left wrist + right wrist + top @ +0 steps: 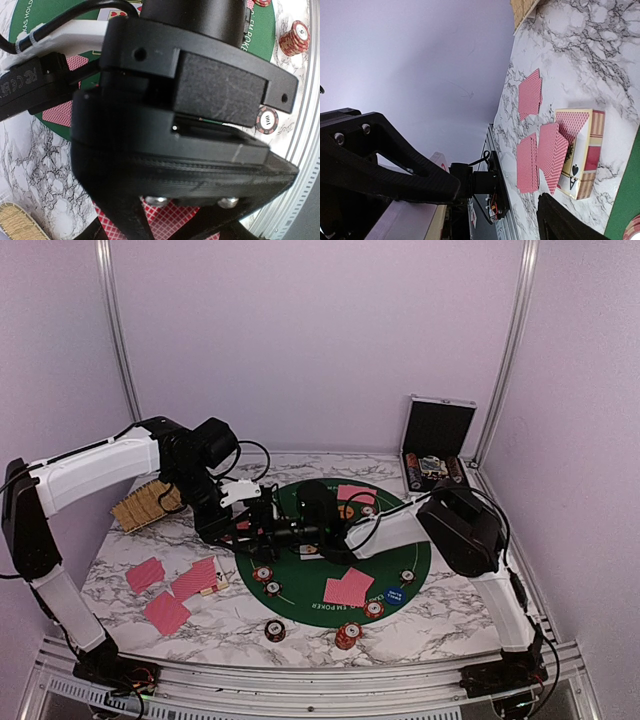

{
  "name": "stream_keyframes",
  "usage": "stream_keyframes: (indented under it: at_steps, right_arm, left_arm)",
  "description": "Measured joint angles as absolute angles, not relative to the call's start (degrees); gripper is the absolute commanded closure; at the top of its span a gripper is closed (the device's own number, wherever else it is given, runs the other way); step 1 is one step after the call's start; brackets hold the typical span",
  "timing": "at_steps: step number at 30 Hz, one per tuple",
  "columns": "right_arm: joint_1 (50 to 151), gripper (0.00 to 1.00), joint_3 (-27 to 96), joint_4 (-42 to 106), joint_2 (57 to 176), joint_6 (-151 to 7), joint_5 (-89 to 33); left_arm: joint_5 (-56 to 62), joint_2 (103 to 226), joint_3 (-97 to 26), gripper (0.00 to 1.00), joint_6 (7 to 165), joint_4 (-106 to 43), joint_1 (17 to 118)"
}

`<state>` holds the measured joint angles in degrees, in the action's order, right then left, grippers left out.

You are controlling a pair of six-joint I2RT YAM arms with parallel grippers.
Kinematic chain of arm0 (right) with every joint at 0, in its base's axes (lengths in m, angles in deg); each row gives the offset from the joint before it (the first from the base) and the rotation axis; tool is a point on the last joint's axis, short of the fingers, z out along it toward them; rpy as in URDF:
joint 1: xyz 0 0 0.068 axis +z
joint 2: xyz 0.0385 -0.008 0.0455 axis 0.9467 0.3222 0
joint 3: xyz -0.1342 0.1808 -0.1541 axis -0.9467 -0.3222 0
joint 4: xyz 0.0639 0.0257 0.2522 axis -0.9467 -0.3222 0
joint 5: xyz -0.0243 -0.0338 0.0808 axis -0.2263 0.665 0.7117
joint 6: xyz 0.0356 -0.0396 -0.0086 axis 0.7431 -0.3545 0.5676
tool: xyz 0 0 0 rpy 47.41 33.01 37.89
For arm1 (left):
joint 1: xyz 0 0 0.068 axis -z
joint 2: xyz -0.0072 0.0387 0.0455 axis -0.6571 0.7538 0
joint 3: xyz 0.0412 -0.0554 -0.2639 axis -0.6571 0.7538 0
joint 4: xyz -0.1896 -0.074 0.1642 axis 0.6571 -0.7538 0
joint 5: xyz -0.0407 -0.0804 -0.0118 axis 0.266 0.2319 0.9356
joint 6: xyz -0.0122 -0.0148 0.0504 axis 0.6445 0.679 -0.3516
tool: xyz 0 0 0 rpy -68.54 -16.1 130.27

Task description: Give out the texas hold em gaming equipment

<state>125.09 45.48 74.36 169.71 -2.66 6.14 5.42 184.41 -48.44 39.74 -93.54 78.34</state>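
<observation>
On the green poker mat (pixel 300 590) both grippers meet at its left edge. My left gripper (pixel 250 525) is shut on red-backed playing cards (pixel 170 220), which show between its fingers (pixel 122 220); the black body of the right arm fills most of the left wrist view. My right gripper (pixel 285 532) faces it with jaws wide apart (pixel 497 195) and the held cards between them. Dealt card piles (pixel 145 573) (pixel 165 612) (pixel 195 578) lie on the marble at left, also seen as piles (pixel 530 92) (pixel 527 162). More cards (pixel 348 587) (pixel 355 495) lie on the mat. Striped chips (pixel 262 574) (pixel 347 636) (pixel 275 630) are spread about, with a blue disc (pixel 394 594).
A card box (pixel 217 585) (pixel 580 152) lies beside the left piles. The straw basket (pixel 145 502) stands at the far left. The open silver case (pixel 437 440) is at the back right. Metal rails (pixel 300 675) edge the table's front.
</observation>
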Motion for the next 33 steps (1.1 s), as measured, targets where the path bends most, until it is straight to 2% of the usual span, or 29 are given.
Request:
stream_keyframes:
  at_steps: [8, 22, 28, 33]
  right_arm:
    - [124.92, 0.30, 45.55, 74.04, 170.10, -1.64, 6.29]
    - [123.54, 0.37, 43.45, 75.76, 169.18, 0.94, 6.95]
    - [122.51, 0.49, 40.81, 76.18, 166.97, 0.53, 7.12]
    - [121.79, 0.53, 40.04, 76.29, 165.97, -0.08, 7.23]
  left_arm:
    - [5.39, 184.43, -48.40, 0.40, 39.81, -93.54, 78.53]
    - [5.42, 184.43, -48.27, 0.40, 39.83, -93.30, 78.55]
    - [5.46, 184.43, -48.27, 0.40, 39.83, -92.68, 78.60]
    - [5.44, 184.43, -48.27, 0.40, 39.83, -92.27, 78.60]
